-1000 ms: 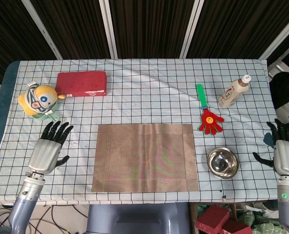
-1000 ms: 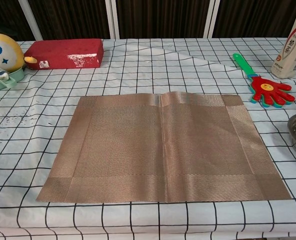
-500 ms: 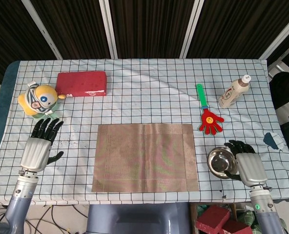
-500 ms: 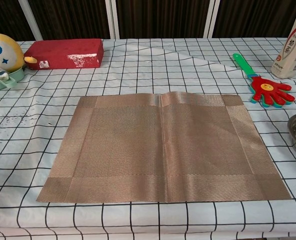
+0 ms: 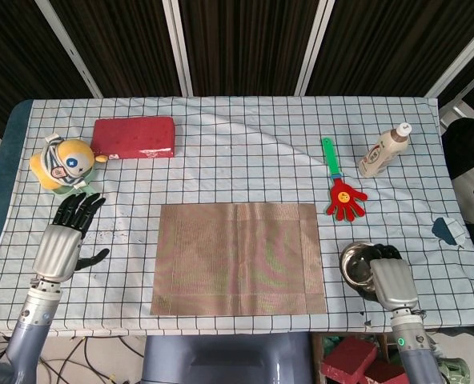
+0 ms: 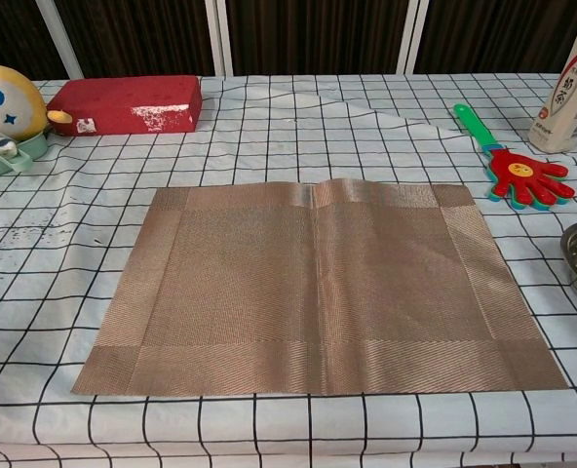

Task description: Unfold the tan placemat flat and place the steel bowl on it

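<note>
where checks run, one placemat (image 5: 239,258), one bowl (image 5: 355,262)

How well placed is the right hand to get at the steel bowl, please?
Probably well: the right hand is already over the steel bowl's near right rim, with nothing between them. A grip cannot be confirmed.

A: How many mats lie on the worktop (image 5: 221,152)?

B: 1 tan placemat (image 5: 237,258). Beside it, 1 steel bowl (image 5: 355,262).

A: And the toys?

B: 1 round yellow doll (image 5: 63,164) and 1 red hand-shaped clapper (image 5: 341,190) with a green handle.

A: Anything else?

B: 1 red block (image 5: 134,137) on the worktop, 1 beige bottle (image 5: 383,150), and 1 small dark blue piece (image 5: 448,230) near the right edge.

A: Arms?

B: 2 in all: 1 left robot hand (image 5: 63,240) and 1 right robot hand (image 5: 389,278).
</note>
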`<action>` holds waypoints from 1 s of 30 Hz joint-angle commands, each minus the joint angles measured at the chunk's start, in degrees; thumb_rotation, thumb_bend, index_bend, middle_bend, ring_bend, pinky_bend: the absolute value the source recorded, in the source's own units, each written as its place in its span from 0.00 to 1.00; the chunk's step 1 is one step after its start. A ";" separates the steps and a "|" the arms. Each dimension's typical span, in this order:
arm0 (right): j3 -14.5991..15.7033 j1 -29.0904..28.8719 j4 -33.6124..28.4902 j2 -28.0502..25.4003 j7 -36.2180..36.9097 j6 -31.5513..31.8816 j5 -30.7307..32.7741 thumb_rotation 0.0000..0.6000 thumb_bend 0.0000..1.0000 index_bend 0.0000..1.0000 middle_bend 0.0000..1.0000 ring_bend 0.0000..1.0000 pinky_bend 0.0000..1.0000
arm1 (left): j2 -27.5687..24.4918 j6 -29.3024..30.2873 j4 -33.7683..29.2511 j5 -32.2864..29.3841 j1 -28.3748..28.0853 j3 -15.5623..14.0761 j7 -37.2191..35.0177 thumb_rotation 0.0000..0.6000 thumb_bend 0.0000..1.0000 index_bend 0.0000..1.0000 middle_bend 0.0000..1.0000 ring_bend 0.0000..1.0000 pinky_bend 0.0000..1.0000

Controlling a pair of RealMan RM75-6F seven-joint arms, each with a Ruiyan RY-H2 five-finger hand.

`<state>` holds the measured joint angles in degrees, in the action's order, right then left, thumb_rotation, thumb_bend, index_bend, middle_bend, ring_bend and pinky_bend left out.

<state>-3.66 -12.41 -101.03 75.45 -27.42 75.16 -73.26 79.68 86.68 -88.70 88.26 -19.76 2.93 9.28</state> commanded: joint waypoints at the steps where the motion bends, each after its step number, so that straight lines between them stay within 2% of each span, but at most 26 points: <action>1: 0.16 -0.21 0.60 1.37 -0.59 -0.36 0.73 1.00 0.11 0.39 0.27 0.19 0.19 | -0.09 -0.04 -0.49 0.03 0.22 0.31 -0.06 1.00 0.03 0.10 0.08 0.04 0.08; 14: 1.05 0.24 -0.05 2.91 -1.80 0.92 0.00 1.00 0.11 0.39 0.27 0.19 0.18 | -0.18 -1.07 -0.41 -0.32 0.63 1.18 -0.41 1.00 0.03 0.10 0.08 0.04 0.08; 24: 1.36 0.53 2.94 4.97 -6.15 1.81 1.67 1.00 0.11 0.41 0.21 0.13 0.18 | -0.56 -0.74 -1.20 0.46 1.10 1.69 -0.50 1.00 0.03 0.10 0.08 0.04 0.08; 30: 1.13 0.61 4.51 5.73 -7.74 1.89 3.25 1.00 0.11 0.42 0.21 0.13 0.18 | -0.76 -0.82 -1.51 0.61 1.31 1.89 -0.73 1.00 0.03 0.10 0.08 0.04 0.08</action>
<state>-2.48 -11.81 -96.77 81.02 -34.92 77.02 -70.20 78.91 85.85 -90.21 88.87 -18.44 4.83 8.54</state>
